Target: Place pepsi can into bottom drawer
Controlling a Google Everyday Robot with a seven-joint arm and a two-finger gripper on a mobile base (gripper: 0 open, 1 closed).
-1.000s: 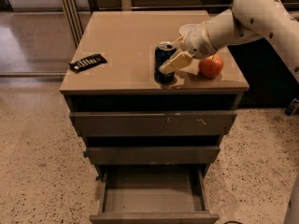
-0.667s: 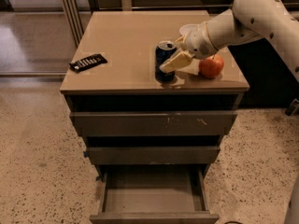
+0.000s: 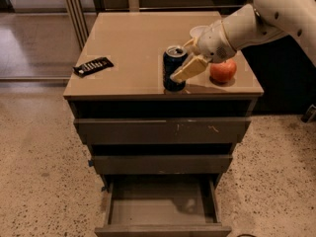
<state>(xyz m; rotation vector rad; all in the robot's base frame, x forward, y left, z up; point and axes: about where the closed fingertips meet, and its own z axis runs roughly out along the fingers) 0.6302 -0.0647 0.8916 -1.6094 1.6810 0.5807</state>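
The pepsi can (image 3: 173, 67) stands upright near the front edge of the cabinet top (image 3: 138, 38), right of its middle. My gripper (image 3: 186, 62) reaches in from the right and is at the can, around its right side at mid-height. The can rests on the top. The bottom drawer (image 3: 163, 229) is pulled out at the foot of the cabinet, below and in front of the can, and its tray holds nothing.
A red apple (image 3: 223, 71) lies just right of the can, under my wrist. A black remote-like object (image 3: 93, 66) lies at the top's left edge. The two upper drawers (image 3: 163, 131) are closed. A speckled floor surrounds the cabinet.
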